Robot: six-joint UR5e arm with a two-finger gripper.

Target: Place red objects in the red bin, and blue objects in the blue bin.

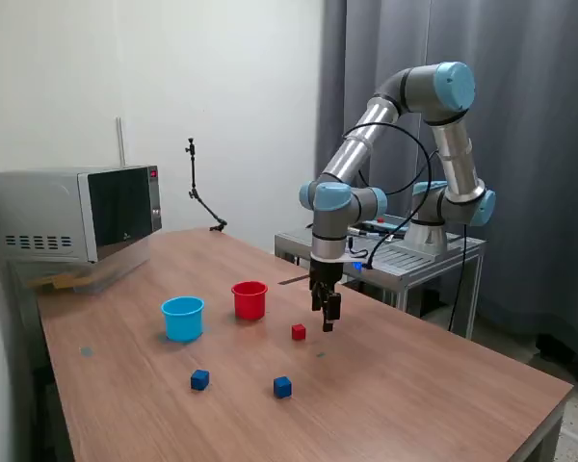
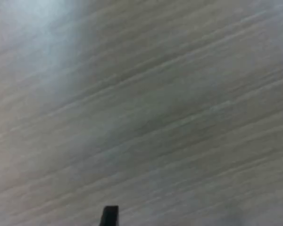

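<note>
Exterior view: one red cube (image 1: 299, 332) sits on the wooden table (image 1: 443, 385), just beside and toward the exterior view's left of the gripper (image 1: 327, 325). Only this one red cube is seen. The red cup (image 1: 249, 300) stands upright behind the cube, and the light blue cup (image 1: 183, 319) stands upright near it, further to the exterior view's left. Two dark blue cubes lie nearer the camera, well apart from each other: one (image 1: 200, 380) in front of the blue cup, the other (image 1: 282, 387) in front of the red cube. All three cubes are outside the cups.

Gripper: points straight down, fingertips just above the table surface and touching nothing. Nothing is held. From this view I cannot tell how wide the fingers stand.

Wrist view: blurred wood grain fills the picture. Two dark fingertips show at the picture's edge, one (image 2: 109, 215) plainly and the other as a sliver at the corner; they stand far apart, so the fingers are spread with bare table between them.

Arm: the arm (image 1: 366, 140) rises from a base on a metal cart (image 1: 405, 258) behind the table, reaches up to a high elbow, then slopes down to a vertical wrist.

Surroundings: a microwave (image 1: 77, 214) stands on the far corner of the table
</note>
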